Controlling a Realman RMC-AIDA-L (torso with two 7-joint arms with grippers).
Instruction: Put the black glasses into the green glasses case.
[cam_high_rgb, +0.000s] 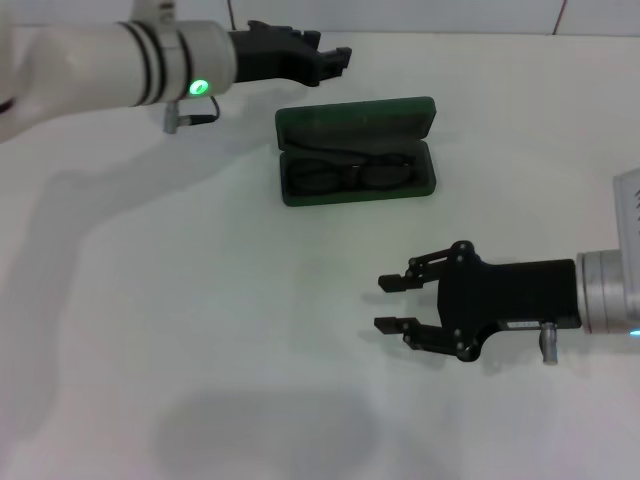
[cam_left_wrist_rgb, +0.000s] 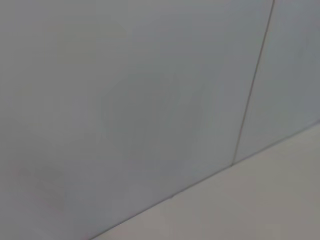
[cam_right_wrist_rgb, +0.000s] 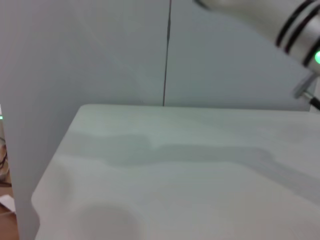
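Nearest the robot, the right hand (cam_high_rgb: 390, 304) hangs low over the bare white counter (cam_high_rgb: 200, 330), pointing toward the robot's left. Its two fingers stand well apart with nothing between them. It is on the near side of the case and clear of it, touching neither the case nor the glasses.

Farther out, about mid-counter, the case (cam_high_rgb: 356, 150) lies open, its lid tipped back toward the far edge and its tray facing up. The glasses (cam_high_rgb: 350, 174) lie inside the tray, folded as far as can be told, with the lenses side by side along the tray's length. The frame looks to sit fully within the walls, nothing poking over the rim.

Farthest, the left hand (cam_high_rgb: 335, 57) is held up beyond the case near the counter's back edge, just past the lid and not touching it. It carries nothing; whether its fingers are parted or together cannot be told from the head view, and its own wrist view shows only the wall (cam_left_wrist_rgb: 125, 100) and a strip of counter.

Judging from this, the main step is done: the glasses are in the case and neither hand grips them. What could be left is small. If the job is meant to end with the case shut, the lid is not yet closed, and the left hand sits closest to it. Otherwise only drawing both arms away remains.
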